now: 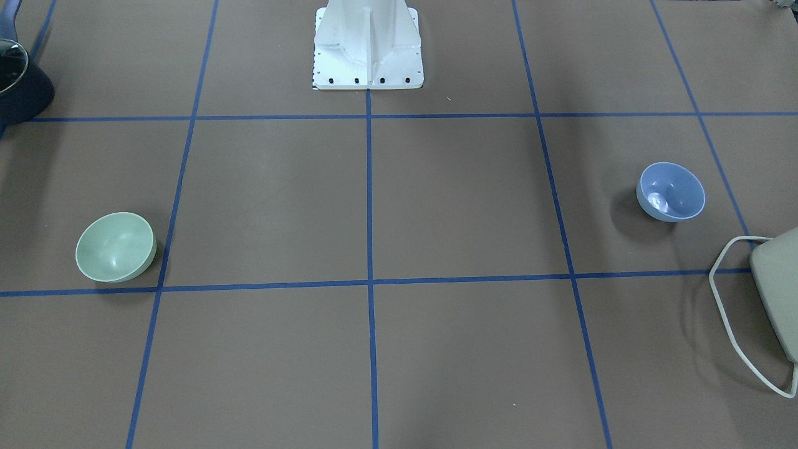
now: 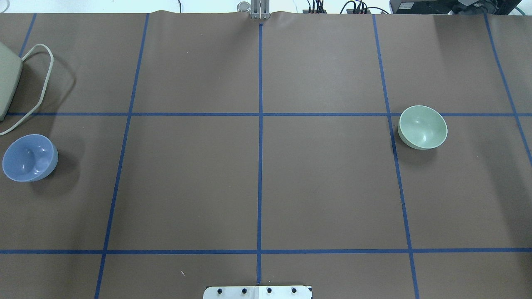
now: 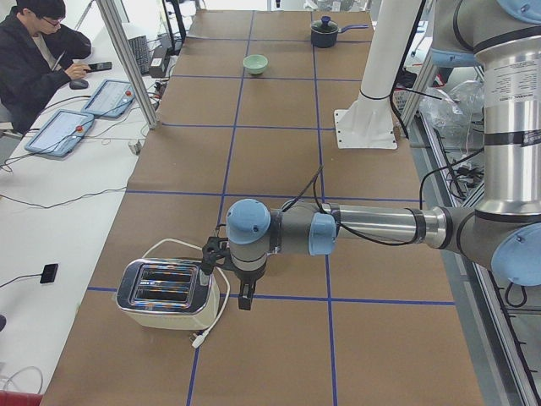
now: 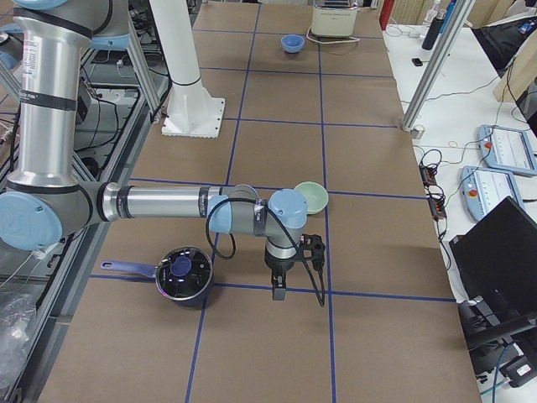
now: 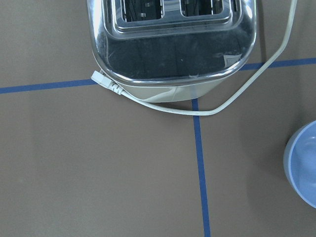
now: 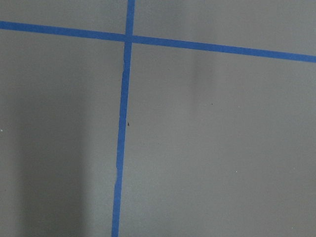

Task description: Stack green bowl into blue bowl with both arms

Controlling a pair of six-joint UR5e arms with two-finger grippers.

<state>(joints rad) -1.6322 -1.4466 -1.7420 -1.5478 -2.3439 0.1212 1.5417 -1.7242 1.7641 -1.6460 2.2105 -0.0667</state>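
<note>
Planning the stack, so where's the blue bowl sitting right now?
Overhead view: the blue bowl sits at the far left, the robot's left side, just nearer the robot than the toaster.

Nothing legible is showing in any view. The toaster [image 5: 173, 54] is carrying a small sticker [image 5: 231, 59] near one corner of its shiny top, but it's blurring out and can't be read. The tablets [image 3: 108, 97] on the side desk are showing lit screens in the left side view, too small to make out any characters.
</note>
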